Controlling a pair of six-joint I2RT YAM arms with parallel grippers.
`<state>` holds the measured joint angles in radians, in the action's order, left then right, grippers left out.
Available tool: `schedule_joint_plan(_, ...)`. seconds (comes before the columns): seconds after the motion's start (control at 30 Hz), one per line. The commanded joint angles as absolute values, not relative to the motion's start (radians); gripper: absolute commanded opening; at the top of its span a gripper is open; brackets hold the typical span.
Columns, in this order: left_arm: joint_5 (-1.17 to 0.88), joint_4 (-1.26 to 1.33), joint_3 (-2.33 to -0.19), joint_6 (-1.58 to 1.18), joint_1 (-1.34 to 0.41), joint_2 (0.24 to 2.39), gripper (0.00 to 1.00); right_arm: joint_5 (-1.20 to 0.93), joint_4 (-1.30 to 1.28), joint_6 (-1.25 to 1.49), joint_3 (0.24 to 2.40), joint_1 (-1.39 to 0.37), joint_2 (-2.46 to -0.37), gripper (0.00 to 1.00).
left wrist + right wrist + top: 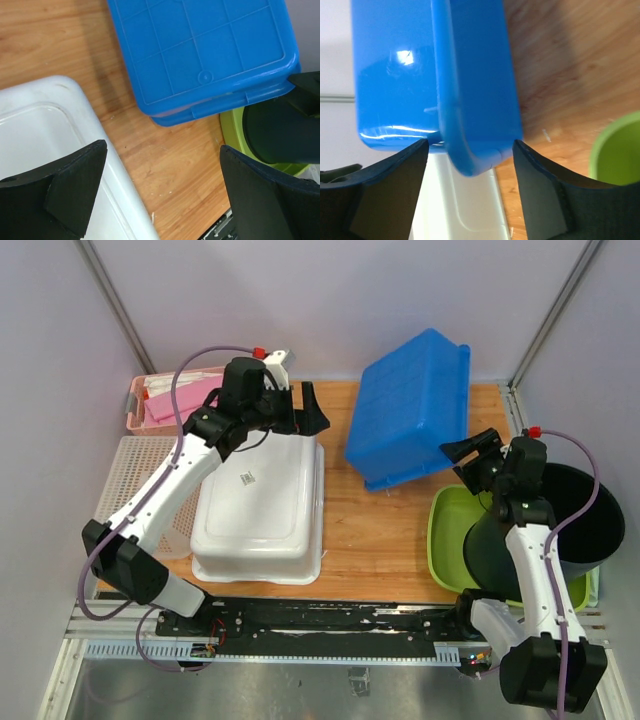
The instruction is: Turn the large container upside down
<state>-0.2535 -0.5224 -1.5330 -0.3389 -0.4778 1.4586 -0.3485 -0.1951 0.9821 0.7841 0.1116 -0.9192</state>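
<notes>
Blue ribbed plastic crate (410,405) stands tilted to the right of the upturned white plastic tub (262,505) and a little farther back. Its gridded base faces up, its far side is raised, and its near rim sits low over the wooden tabletop (370,530). The right tool (470,142) is at the crate's near right corner. Its fingers are spread, with the thick rounded rim lying between them; whether they touch the rim I cannot tell. The left tool (162,147) hangs wide open above the tub's far right corner, holding nothing. A strip of bare wood runs along the tub's right edge, open from the crate's near rim to the front. Right of that strip lies a green plastic tray (445,540) carrying a dark bucket (500,550). Behind the tub's left corner sits a pink basket (140,405), and a white perforated tray (130,465) is just beside its left edge.
</notes>
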Motion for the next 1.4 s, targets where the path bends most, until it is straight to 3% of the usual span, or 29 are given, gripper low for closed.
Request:
schedule_joint_plan(0.0,-0.323,-0.482,-1.527,-0.368,-0.500,1.503,0.99,-0.235,-0.388,0.824,0.862,0.120,-0.915,0.74)
schedule_joint_plan(0.7,-0.331,-0.455,-1.528,-0.399,-0.623,1.584,0.99,-0.200,-0.599,0.466,1.142,0.041,-0.981,0.77)
schedule_joint_plan(1.03,-0.321,-0.428,-1.520,-0.463,-0.764,1.686,0.99,-0.154,-0.655,0.302,1.309,-0.036,-1.224,0.76)
schedule_joint_plan(1.37,-0.186,-0.285,-1.480,-0.638,-0.795,1.837,0.94,0.003,-0.682,0.296,1.716,-0.044,-1.656,0.68)
